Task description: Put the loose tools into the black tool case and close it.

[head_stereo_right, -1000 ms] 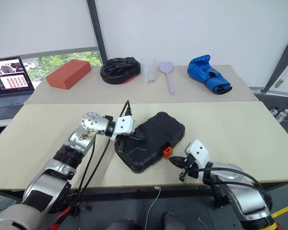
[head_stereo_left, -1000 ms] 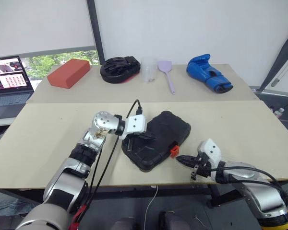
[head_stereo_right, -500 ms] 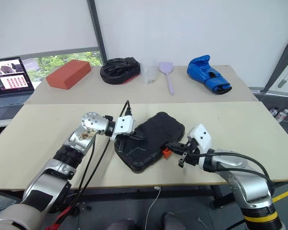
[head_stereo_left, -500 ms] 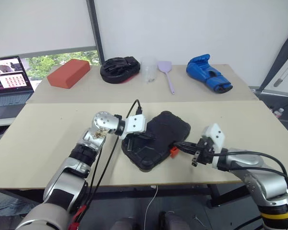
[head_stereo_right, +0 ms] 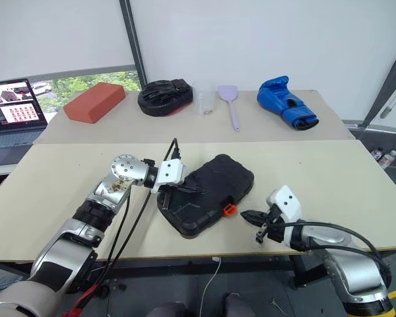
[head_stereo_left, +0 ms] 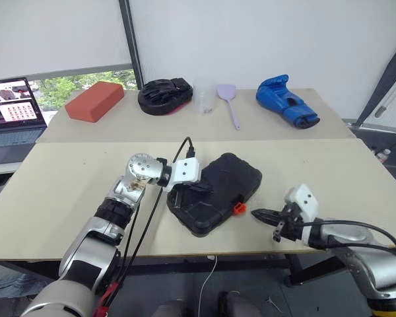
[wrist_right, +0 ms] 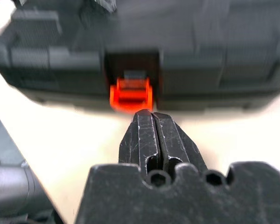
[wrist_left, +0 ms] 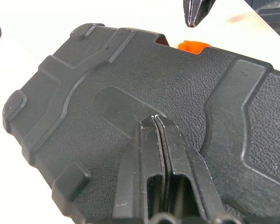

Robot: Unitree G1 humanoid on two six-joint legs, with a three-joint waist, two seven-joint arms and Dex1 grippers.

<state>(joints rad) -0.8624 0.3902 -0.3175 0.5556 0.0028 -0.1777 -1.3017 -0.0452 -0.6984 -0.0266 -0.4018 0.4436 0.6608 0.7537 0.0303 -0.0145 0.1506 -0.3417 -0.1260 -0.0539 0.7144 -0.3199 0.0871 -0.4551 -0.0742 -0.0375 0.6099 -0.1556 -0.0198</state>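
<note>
two pale benches, butted together. nearest, right gripper (head_stereo_left: 256, 213), jaws clenched & empty, has pulled back from the orange latch (head_stereo_left: 238, 209) to just off it; latch looks unfastened. black tool case (head_stereo_left: 214, 191) lies shut near front edge, left gripper (head_stereo_left: 204, 189) clenched, pressing lid. bare bench to the right; far bench w/ lilac spatula (head_stereo_left: 229, 99).

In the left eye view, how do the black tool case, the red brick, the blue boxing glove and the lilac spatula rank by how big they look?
Largest to smallest as they look:
1. black tool case, though it lies nearer the camera
2. blue boxing glove and red brick: they look about alike, so I won't rank them
3. lilac spatula, slimmest
</note>
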